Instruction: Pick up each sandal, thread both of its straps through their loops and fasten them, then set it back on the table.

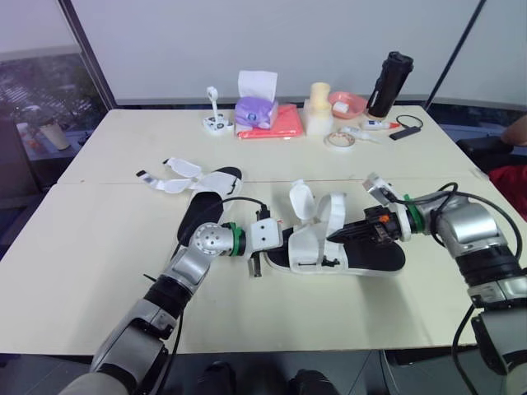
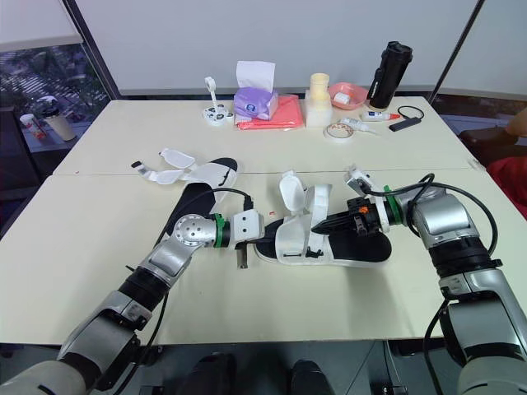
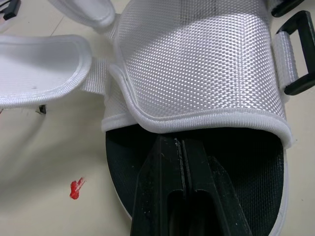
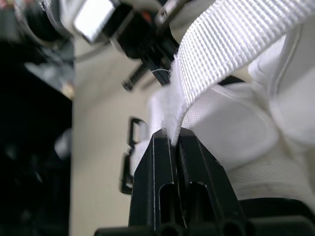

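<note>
Near sandal [image 1: 317,243]: black sole [image 1: 379,257], white honeycomb-weave band [image 3: 197,64], white ribbed strap [image 4: 236,44], black buckles [image 3: 295,54]. Far sandal [image 1: 198,174]: same colours. Table [image 1: 99,247]: cream, one red mark [image 3: 76,187]. Behind: purple tissue box [image 1: 255,113], orange-red cloth [image 1: 284,123], black bottle [image 1: 389,82].

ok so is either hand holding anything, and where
The right hand pinches the white sandal strap at its free end; the left hand is shut, holding nothing.

Near sandal [image 1: 317,243]: black sole, white straps, one flap raised and unfastened; flat at mid-table [image 1: 99,247]. Far sandal [image 1: 202,206]: same colours, straps splayed open, just left.
</note>
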{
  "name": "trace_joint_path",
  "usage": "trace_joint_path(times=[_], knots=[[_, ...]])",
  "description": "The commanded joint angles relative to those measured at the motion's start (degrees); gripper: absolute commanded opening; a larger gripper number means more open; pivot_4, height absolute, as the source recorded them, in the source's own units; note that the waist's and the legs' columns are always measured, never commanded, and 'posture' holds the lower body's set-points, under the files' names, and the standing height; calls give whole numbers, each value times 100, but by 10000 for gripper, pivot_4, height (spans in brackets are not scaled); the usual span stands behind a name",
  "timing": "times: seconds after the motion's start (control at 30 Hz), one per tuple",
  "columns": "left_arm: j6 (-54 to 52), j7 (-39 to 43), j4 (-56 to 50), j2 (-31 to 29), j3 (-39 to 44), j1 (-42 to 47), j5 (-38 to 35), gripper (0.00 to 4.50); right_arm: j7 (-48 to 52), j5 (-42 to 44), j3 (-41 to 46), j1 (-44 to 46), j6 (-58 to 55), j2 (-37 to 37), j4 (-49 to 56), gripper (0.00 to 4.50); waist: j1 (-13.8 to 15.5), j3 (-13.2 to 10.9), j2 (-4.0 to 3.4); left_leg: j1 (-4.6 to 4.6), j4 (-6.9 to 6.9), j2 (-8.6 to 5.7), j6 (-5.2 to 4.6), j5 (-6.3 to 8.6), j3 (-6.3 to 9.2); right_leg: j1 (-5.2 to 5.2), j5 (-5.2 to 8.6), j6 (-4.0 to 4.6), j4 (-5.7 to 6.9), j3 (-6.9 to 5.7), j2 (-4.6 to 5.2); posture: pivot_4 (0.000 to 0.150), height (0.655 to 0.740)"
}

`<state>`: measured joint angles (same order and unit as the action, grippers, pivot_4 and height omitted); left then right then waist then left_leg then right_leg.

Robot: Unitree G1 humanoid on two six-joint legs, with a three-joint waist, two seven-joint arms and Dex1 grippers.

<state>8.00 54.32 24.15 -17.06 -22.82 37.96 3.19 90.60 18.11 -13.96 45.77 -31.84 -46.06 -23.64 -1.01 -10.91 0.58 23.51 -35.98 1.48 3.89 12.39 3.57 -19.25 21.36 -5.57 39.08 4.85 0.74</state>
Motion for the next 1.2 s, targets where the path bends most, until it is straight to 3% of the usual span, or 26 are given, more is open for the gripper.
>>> trace_joint_path(times=[0.03,0.4,0.7,0.8,0.97,1.2], knots=[[-214,-71,226,-50,-7,-156,158,0,190,-269,-322,296,571,-48,-313,513,-1,0,0,0,0,0,0,0,0,0,0,0,0,0,0,1500,7400],[-379,-178,-11,-42,51,-350,137,0,190,651,-680,304,238,-330,458,513,2,-1,-1,0,0,10,0,0,1,0,0,0,0,0,2,1500,7400],[-414,-196,-12,-24,78,-354,128,0,96,510,-364,-198,103,-455,748,513,6,-2,0,0,0,9,0,0,0,0,0,0,0,0,4,1500,7400],[-401,-184,4,-9,70,-346,129,0,-280,546,-2,-373,-11,-388,850,9304,8,-2,0,0,0,8,0,0,1,1,0,0,-1,1,4,1500,7400],[-403,-105,-105,-2,70,-373,75,0,-1101,998,1103,-862,-642,-460,1420,34258,15,-2,0,0,-1,8,0,0,0,2,0,0,-1,1,4,1500,7400],[-417,66,-239,-69,64,-406,14,0,-2088,2612,3106,-2794,-2574,-707,3600,34258,36,-2,1,8,11,8,-1,1,2,0,0,1,-13,0,4,1500,7400]])
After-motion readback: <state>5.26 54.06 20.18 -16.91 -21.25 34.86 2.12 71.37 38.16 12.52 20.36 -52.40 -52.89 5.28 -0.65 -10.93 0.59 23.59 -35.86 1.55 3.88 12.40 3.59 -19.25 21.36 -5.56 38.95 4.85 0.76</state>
